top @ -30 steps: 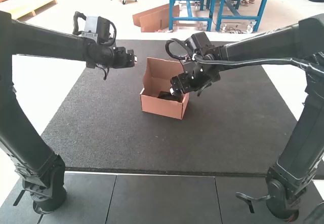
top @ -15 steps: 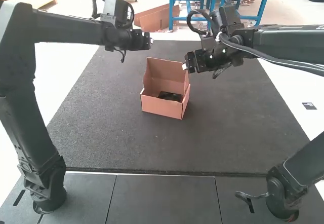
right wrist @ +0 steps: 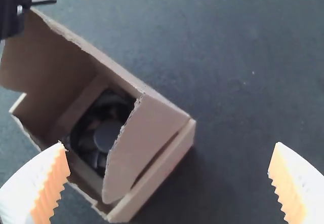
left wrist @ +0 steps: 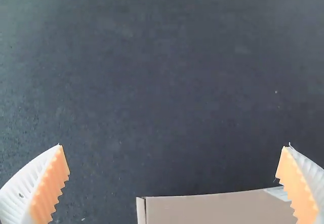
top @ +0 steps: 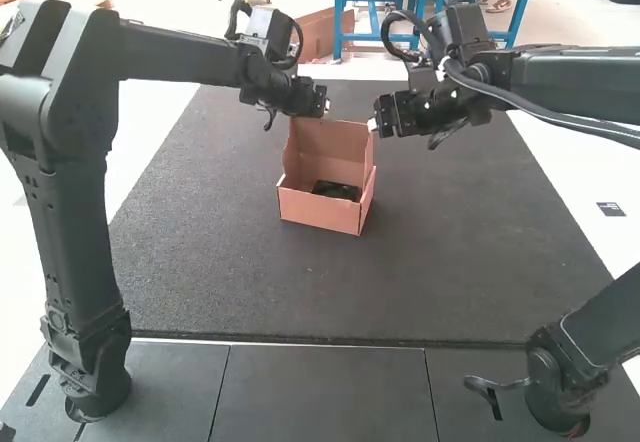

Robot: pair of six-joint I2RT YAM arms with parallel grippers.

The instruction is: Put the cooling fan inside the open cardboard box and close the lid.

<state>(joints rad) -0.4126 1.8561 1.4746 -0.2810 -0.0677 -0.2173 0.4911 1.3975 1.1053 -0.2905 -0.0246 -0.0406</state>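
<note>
1. The black mat (top: 300,282) covers the table, and the cardboard box (top: 318,212) sits on it near the middle.
2. The cooling fan (top: 335,190) lies inside the box, dark against the brown walls.
3. The lid (top: 328,147) stands upright at the box's far side, not yet closed.
4. The right gripper (top: 380,122) hangs just beside the lid's top right corner, fingers spread wide, holding nothing.
5. The left gripper (top: 318,103) hovers above the lid's top left edge, fingers likewise wide apart and empty.

Both matte-black jointed arms (top: 170,47) show black cable loops (top: 386,24) at the wrists; left gripper (left wrist: 174,148) and right gripper (right wrist: 168,148) have white ribbed fingers (left wrist: 20,198) with orange serrated pads (left wrist: 50,181).
</note>
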